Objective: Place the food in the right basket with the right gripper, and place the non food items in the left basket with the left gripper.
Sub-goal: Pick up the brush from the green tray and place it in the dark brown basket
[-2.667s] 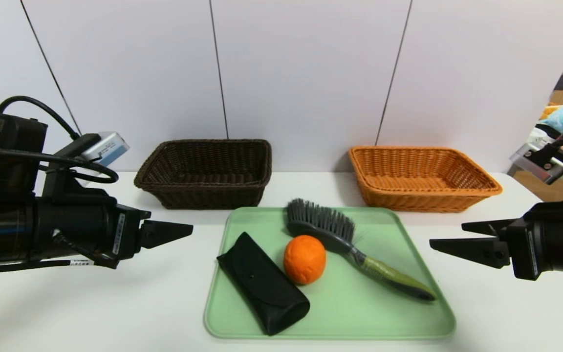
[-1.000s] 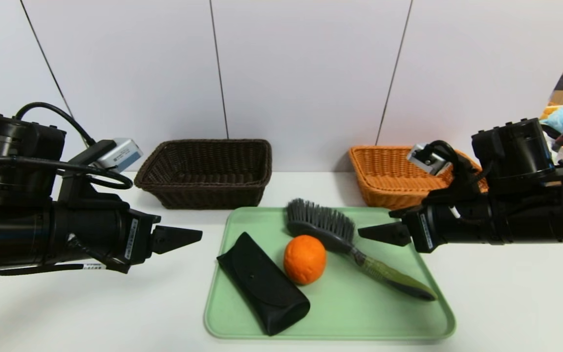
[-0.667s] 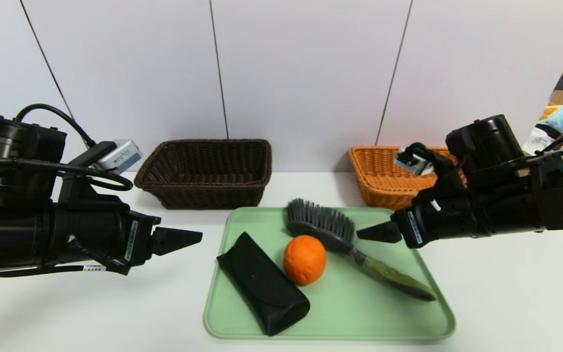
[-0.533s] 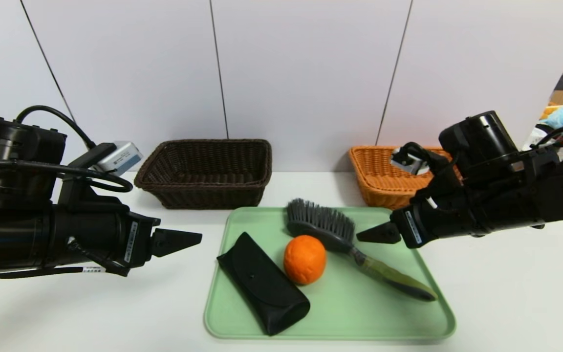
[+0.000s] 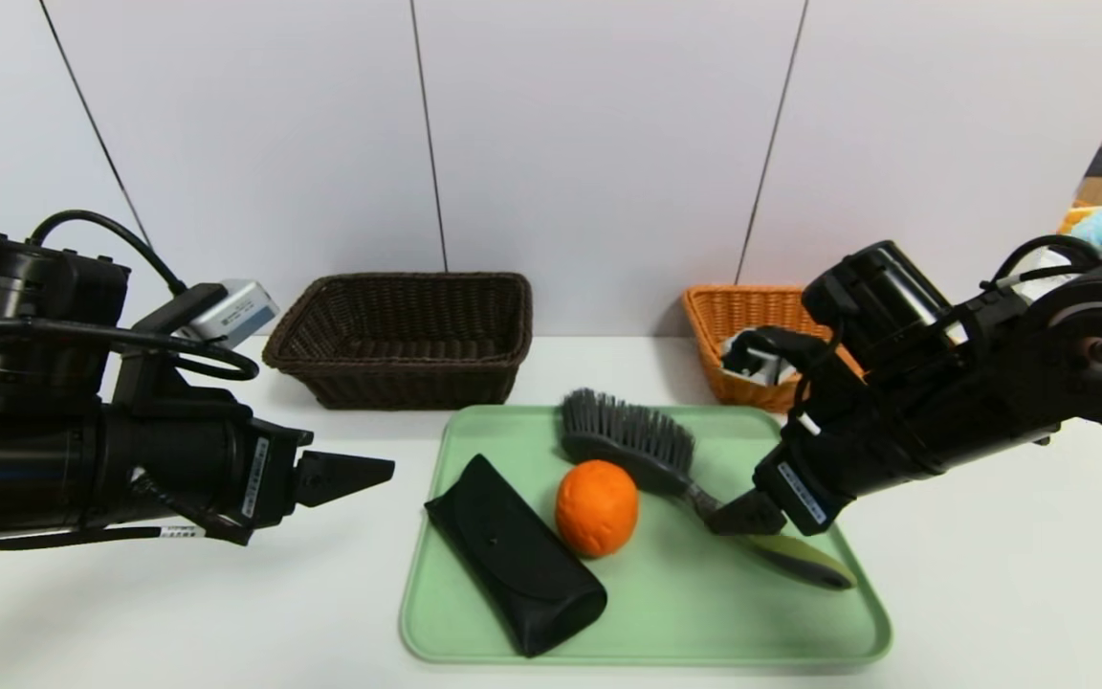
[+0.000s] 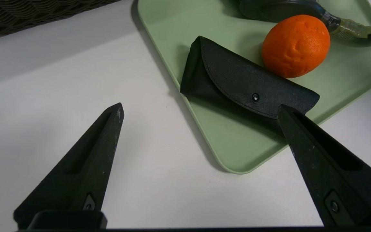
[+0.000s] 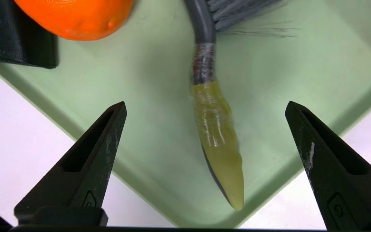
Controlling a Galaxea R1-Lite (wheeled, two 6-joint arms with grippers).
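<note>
In the head view, the green tray [image 5: 647, 622] on the desk [image 5: 178, 612] holds the orange [image 5: 597, 508], the black case [image 5: 516, 555] and the brush [image 5: 637, 443]. The dark basket [image 5: 407, 378] and tan basket [image 5: 752, 388] stand behind it. The brush lies slantwise, bristles toward the back, handle end toward the tray's front right corner; the case slants similarly, left of the orange. The right tool [image 5: 716, 522] hovers over the brush handle.

In the left wrist view, the left tool's fingers are wide apart, beside the tray.

In the right wrist view, the right tool's fingers are spread, the handle showing between them.
</note>
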